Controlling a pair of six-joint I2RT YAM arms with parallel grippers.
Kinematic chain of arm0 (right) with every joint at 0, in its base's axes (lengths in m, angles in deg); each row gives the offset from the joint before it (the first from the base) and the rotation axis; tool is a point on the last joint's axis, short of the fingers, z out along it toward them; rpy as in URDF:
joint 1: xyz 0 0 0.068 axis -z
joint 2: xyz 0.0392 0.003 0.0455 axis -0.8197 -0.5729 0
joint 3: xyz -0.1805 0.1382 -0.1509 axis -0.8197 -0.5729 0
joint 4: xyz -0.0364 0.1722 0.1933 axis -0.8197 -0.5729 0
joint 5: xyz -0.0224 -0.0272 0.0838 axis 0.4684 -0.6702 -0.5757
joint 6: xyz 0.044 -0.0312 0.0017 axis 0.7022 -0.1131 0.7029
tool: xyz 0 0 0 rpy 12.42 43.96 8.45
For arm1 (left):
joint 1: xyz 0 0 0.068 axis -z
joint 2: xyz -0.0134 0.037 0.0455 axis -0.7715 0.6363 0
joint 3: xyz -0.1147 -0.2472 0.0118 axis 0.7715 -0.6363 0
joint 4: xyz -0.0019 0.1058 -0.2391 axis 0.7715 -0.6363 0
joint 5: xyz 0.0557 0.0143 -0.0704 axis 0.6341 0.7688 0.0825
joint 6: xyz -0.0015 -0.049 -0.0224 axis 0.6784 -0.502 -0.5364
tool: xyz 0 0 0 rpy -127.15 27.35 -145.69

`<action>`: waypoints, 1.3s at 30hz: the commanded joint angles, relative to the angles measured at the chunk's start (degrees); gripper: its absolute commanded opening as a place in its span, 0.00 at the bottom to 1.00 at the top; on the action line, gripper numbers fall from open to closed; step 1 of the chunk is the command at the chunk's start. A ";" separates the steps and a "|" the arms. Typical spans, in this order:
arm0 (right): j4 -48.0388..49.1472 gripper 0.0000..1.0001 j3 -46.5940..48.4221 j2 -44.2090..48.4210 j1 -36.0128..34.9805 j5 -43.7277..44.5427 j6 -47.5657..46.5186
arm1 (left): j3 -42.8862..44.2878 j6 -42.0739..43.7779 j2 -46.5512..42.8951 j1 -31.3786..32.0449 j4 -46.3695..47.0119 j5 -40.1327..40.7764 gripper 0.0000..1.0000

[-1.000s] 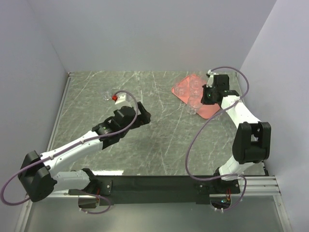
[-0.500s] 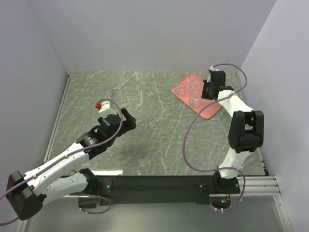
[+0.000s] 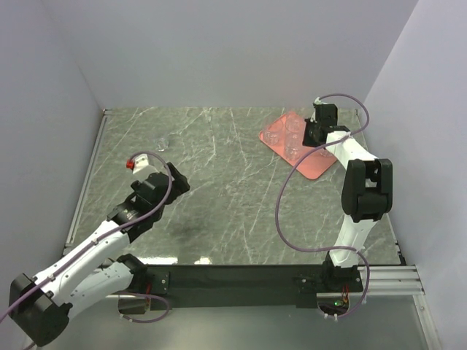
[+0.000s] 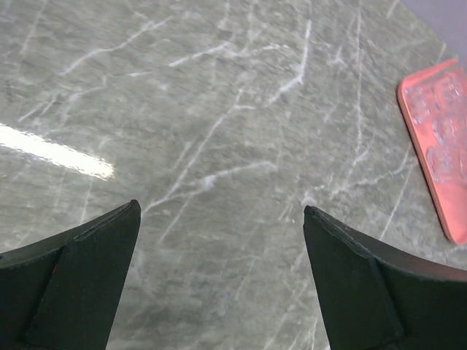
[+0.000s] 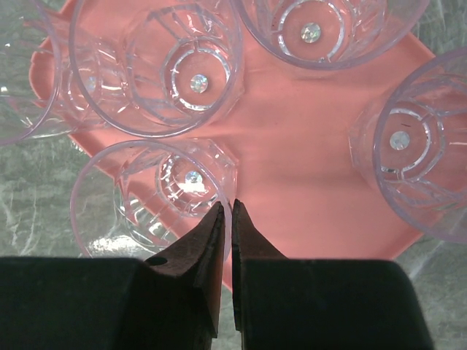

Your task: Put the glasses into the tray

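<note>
The salmon-pink tray (image 3: 315, 165) lies at the far right of the table and holds several clear glasses. In the right wrist view the tray (image 5: 306, 175) carries glasses (image 5: 157, 65) around my right gripper (image 5: 227, 206), which is shut on the rim of one glass (image 5: 146, 193) at the tray's edge, one finger inside it and one outside. In the top view the right gripper (image 3: 309, 138) is over the tray. One more glass (image 3: 161, 144) stands alone on the table at the far left. My left gripper (image 3: 179, 181) is open and empty above bare table (image 4: 221, 208), well short of that glass.
The tray (image 4: 441, 138) shows at the right edge of the left wrist view. The table is grey-green marble with walls at the left, back and right. A black rail with the arm bases (image 3: 241, 278) runs along the near edge.
My left arm has drawn back toward the near left, away from the table's middle. My right gripper has shifted a little farther back over the tray.
</note>
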 commanded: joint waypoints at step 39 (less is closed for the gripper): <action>-11.68 0.68 -24.43 40.15 1.03 -40.84 -30.20 | 25.49 4.50 39.35 -47.59 13.31 -50.20 0.82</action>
